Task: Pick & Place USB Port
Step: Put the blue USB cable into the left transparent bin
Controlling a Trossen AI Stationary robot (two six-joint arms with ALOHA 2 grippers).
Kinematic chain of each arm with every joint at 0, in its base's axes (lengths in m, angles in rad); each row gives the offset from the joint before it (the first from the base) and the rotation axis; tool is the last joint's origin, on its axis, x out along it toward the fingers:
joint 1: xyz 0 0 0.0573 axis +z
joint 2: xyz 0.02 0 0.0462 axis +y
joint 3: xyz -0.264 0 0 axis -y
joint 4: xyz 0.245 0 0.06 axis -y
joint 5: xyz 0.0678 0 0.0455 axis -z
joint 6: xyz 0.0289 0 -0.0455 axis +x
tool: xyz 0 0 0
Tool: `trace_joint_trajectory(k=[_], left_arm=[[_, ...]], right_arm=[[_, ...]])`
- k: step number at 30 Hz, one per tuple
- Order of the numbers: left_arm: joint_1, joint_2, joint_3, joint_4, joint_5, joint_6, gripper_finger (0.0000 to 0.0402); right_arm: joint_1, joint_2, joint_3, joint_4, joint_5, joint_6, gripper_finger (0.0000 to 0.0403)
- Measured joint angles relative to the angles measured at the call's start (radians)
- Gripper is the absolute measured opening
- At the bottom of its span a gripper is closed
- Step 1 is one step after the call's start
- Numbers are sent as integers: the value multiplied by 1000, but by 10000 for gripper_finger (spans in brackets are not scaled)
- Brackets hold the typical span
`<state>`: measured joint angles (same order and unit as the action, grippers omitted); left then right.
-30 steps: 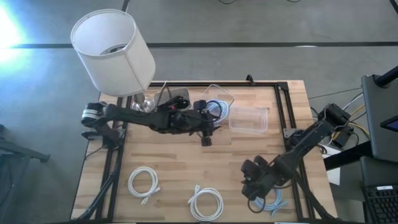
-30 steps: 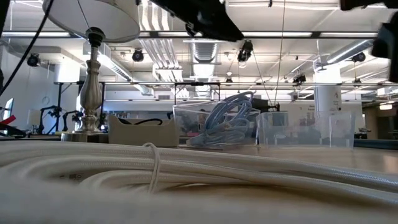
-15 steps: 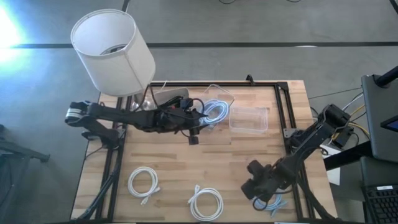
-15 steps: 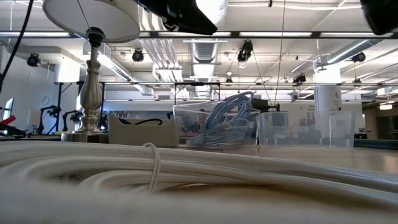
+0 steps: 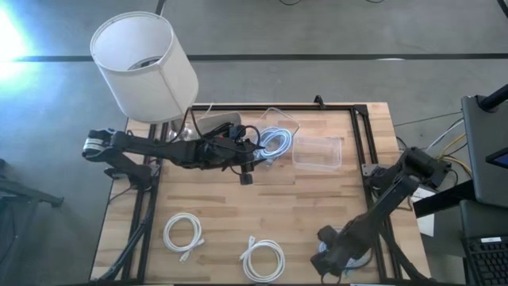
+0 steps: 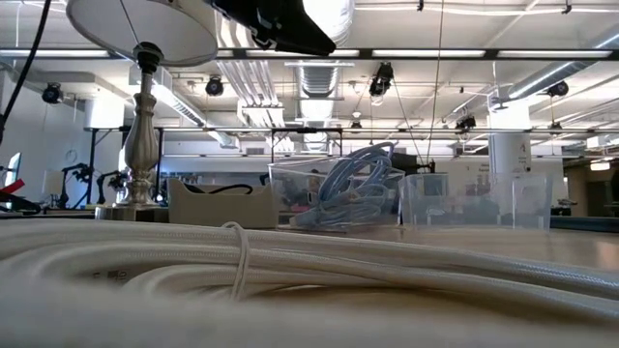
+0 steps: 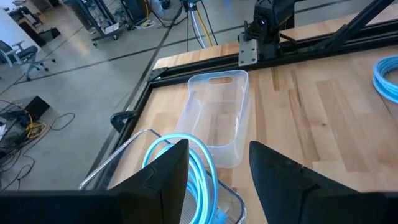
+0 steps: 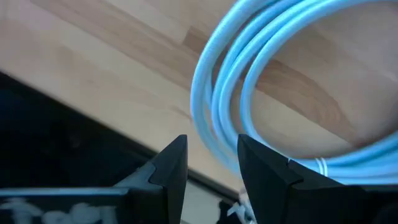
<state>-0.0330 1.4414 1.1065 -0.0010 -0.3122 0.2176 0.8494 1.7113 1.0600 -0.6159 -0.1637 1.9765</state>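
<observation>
A coiled light-blue USB cable (image 5: 359,259) lies flat on the wooden table near its front right corner. My right gripper (image 5: 337,256) points down over this coil, open. In the right wrist view its fingers (image 8: 211,152) stand on either side of the coil's outer strands (image 8: 214,118); whether they touch, I cannot tell. Another blue cable coil (image 5: 275,141) lies in a clear container at the back centre. My left gripper (image 5: 260,152) hovers beside that container, open (image 7: 217,155), with nothing between its fingers.
An empty clear container (image 5: 318,152) stands to the right of the filled one. Two white cable coils (image 5: 184,233) (image 5: 263,259) lie near the front edge. A lamp with a white shade (image 5: 144,63) stands at the back left. The table's black frame (image 5: 361,135) runs along its right side.
My right gripper has gone down and toward the table's near edge onto the blue coil, rolling and tipping until it points down. My left gripper drew back a little toward the table's left edge, then kept still. Both stayed open.
</observation>
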Motion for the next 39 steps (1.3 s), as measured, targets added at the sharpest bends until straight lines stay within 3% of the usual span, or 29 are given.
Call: trace_joint_trajectory(k=[8, 22, 30, 35, 39], left_arm=[[0, 1, 0, 0, 0, 0, 172], [0, 2, 0, 20, 0, -1, 172], [0, 2, 0, 19, 2, -3, 172], [0, 2, 0, 17, 13, 6, 172], [0, 2, -13, 16, 93, 84, 172]], right_arm=[[-3, 150, 47, -3, -39, -91, 134], [-5, 280, 188, -152, -49, -254, 126], [-3, 250, 226, -205, 37, -290, 21], [-7, 197, 253, -214, 126, -353, 17], [-2, 135, 283, -220, 287, -482, 15]])
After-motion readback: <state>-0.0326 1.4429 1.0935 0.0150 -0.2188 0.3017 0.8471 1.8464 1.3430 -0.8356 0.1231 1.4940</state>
